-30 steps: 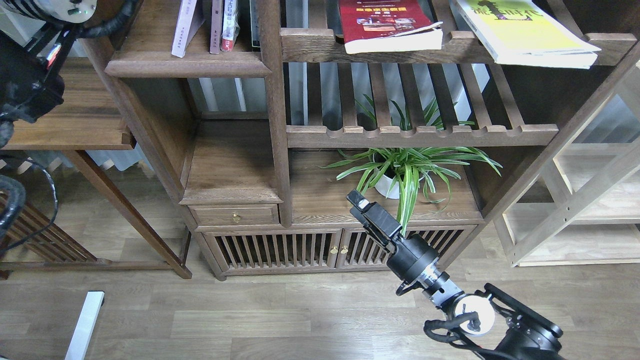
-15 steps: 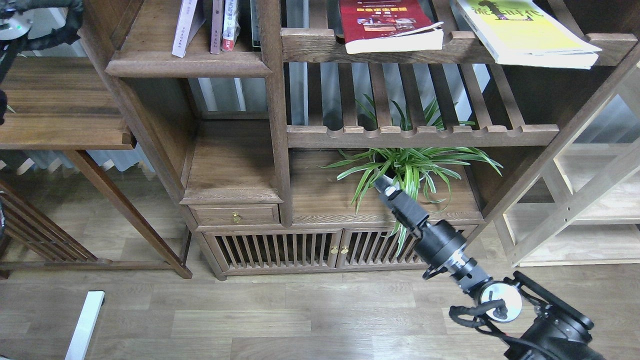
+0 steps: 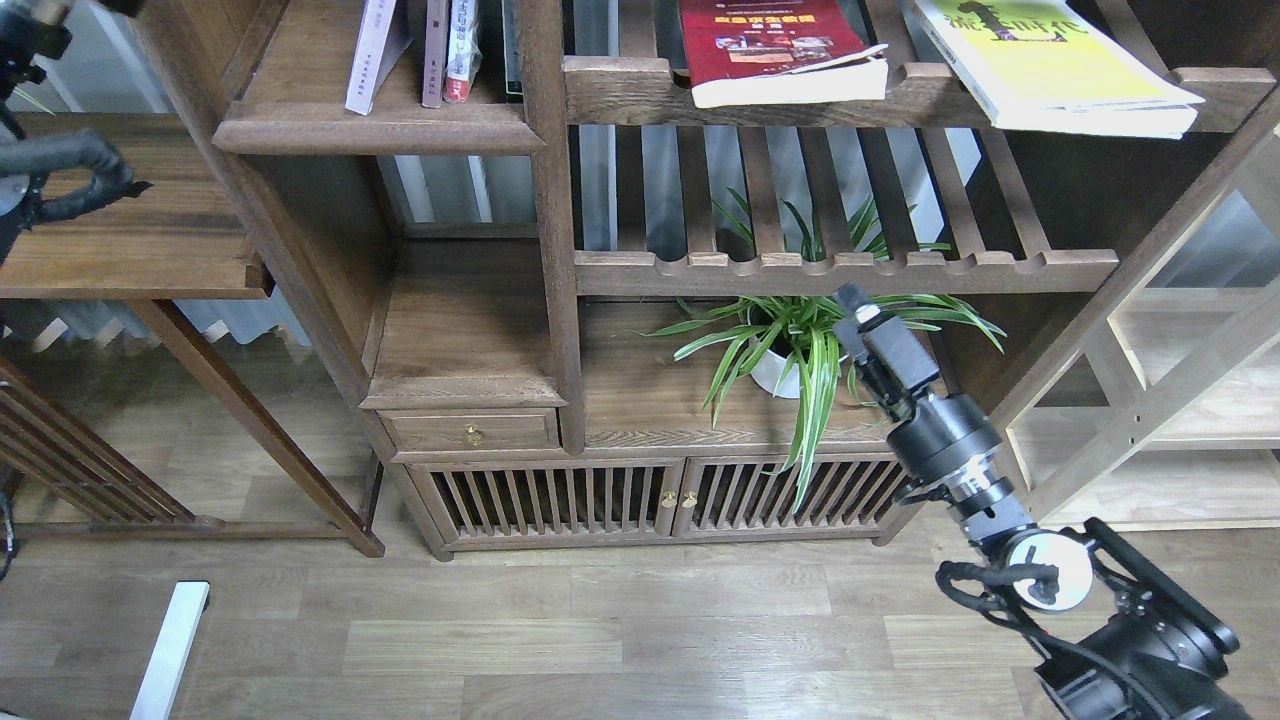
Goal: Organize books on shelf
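Note:
The pale lavender-white book stands leaning on the solid dark-brown shelf at the upper left, beside two thinner upright books. The dark-red book and the yellow-green book lie flat on the upper slatted rack, to the right of the shelf's post. My right gripper is low, in front of the plant's right side and well below the books; it is dark and its fingers cannot be told apart. It holds nothing visible. Of my left arm only a part shows at the upper left edge; its gripper is out of view.
A potted spider plant stands under a lower slatted rack. Below are a small drawer and slatted cabinet doors. A dark side table stands at the left, and a pale wooden rack at the right.
My right arm has swung right and up, from in front of the cabinet doors to the plant's right side. My left arm has moved mostly out of view at the upper left.

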Controlling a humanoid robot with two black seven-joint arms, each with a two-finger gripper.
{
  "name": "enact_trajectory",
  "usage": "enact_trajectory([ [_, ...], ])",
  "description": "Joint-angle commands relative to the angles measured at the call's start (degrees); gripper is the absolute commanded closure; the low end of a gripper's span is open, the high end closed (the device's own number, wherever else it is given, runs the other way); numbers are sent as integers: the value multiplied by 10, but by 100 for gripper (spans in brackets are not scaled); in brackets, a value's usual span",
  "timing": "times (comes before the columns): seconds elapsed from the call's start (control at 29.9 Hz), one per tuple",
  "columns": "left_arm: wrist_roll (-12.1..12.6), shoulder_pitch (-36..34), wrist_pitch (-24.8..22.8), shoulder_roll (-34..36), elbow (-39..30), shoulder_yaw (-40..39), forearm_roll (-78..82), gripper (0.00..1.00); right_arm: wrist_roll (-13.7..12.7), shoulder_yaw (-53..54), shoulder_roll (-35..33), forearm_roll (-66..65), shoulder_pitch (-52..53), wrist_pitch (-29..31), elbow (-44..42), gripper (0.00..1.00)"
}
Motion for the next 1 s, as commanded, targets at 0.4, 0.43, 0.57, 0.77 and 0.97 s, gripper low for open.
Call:
enact_trajectory([
  [0.4,17,70,-17,-140,-5,17,-101,5,3,85,3,65,43,0,0,5],
  [0.43,27,73,-17,-151,-6,24,-101,5,3,89,2,65,44,0,-1,5],
  [0.57,46,88,-17,-188,-7,55,-96,5,3,109,-1,66,50,0,-2,5],
  [0.77,48,118,-17,-210,-6,102,-66,5,2,146,-6,84,58,0,-4,6],
  [0.97,50,139,-17,-216,-6,131,-41,5,2,158,-41,142,72,0,-5,6],
])
